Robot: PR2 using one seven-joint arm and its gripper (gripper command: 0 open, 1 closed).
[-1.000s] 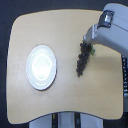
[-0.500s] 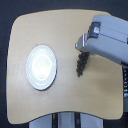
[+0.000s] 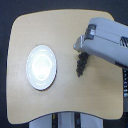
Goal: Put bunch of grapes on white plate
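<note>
Leftward across the desk [image 3: 70, 100], away from its right edge and toward the middle, is where the arm has been creeping over the last second, but the bunch of grapes [image 3: 80, 64] is staying where it was. The dark cluster is lying on the wood beneath the gripper [image 3: 82, 50], stretched lengthwise and keeping to the same spot, which suggests it is resting under its own weight rather than being carried. The jaws themselves are being hidden by the grey housing, so their width is not showing, and the way the bunch is staying put as the arm moves gives no sign of it being pinched there. The white plate [image 3: 41, 67] is sitting bare on the left half of the desk, well apart from the grapes, with open wood between them. The bunch is lying directly below and just right of the gripper's tip, right of the desk's centre. Reaching down to grasp it looks like the step in hand.
</note>
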